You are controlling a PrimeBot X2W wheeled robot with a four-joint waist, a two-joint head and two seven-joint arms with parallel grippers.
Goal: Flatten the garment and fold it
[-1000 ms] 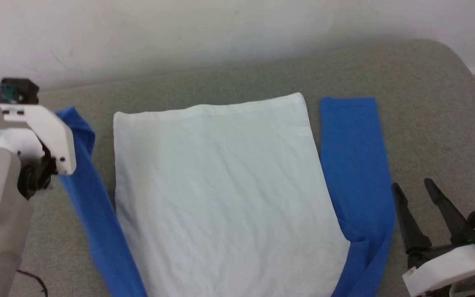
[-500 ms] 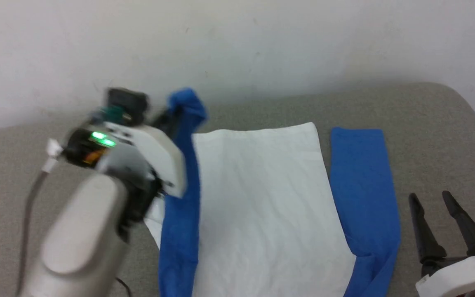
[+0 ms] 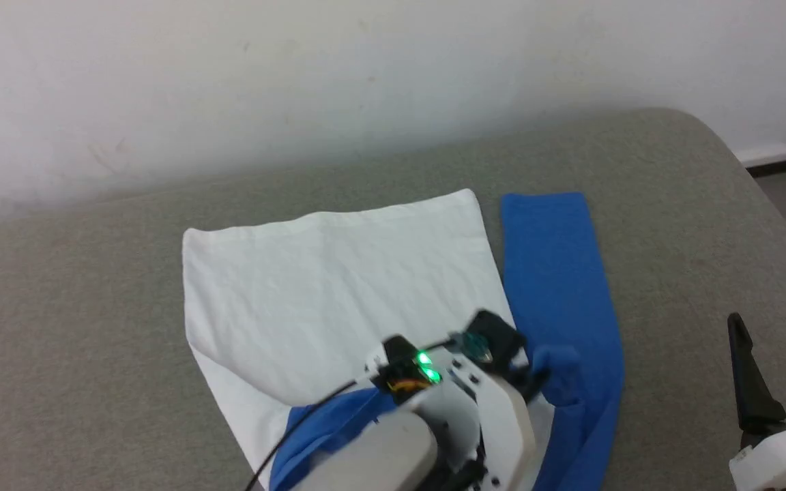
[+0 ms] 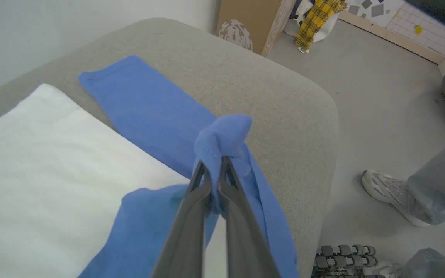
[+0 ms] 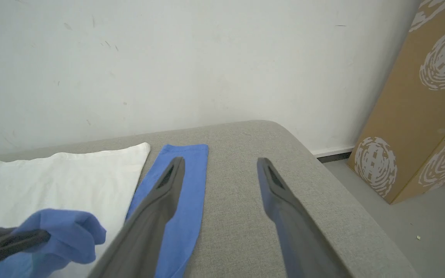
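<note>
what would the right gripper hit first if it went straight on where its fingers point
Probably the white wall. The open right gripper aims over bare grey cushion, with the garment's blue sleeve off to its left; depth is hard to judge.

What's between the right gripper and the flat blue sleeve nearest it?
Bare grey cushion. In the head view nothing lies on that stretch between the open right gripper and the garment's flat blue sleeve.
</note>
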